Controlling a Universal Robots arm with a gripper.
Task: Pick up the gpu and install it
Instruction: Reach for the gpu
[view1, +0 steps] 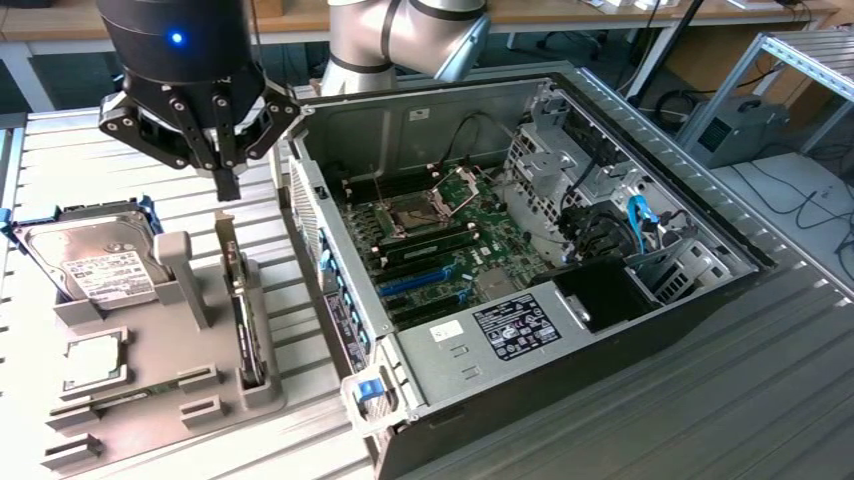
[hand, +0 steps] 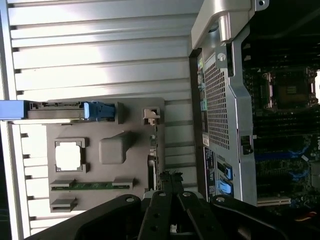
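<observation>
The gpu (view1: 243, 335), a thin dark card with a silver end bracket, stands on edge in a slot along the grey holder (view1: 160, 400) at the exterior view's left. My black gripper (view1: 230, 188) hangs just above the card's bracket end, fingers shut together and holding nothing. In the wrist view the gripper (hand: 170, 177) points down beside the gpu (hand: 152, 167), which appears edge-on in the grey holder (hand: 130, 115). The open computer case (view1: 400, 120) lies to the exterior view's right, its motherboard showing blue expansion slots (view1: 420, 283).
The holder also carries a hard drive (view1: 94, 265) in a blue frame, a square CPU chip (view1: 96, 362) and a memory stick (view1: 134, 397). The case's perforated rear wall (hand: 220, 110) stands close beside the holder. Cables and a drive cage (view1: 601, 190) fill the case's far side.
</observation>
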